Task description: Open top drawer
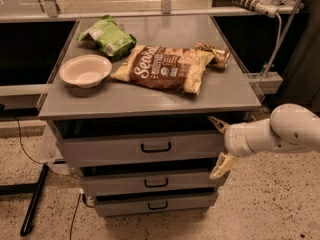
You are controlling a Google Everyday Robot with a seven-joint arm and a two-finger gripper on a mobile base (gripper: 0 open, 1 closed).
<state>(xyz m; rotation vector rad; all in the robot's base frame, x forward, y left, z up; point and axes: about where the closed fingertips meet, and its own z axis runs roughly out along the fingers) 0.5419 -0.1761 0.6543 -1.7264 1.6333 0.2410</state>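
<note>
I see gripper (220,145) released, cream fingers splayed, below front right corner of desk (230,91), by right end of top drawer (110,149): flat grey front, black loop handle (156,147), under front edge.

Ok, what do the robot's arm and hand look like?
The arm is a smooth, rounded white shell, tapering to a cylinder. The hand, at the right end of the top drawer, has two slim cream fingers. No cables or markings show.

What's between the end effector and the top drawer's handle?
Nothing but bare grey drawer front. In the camera view the end effector sits at the top drawer's right end, open, level with the handle.
</note>
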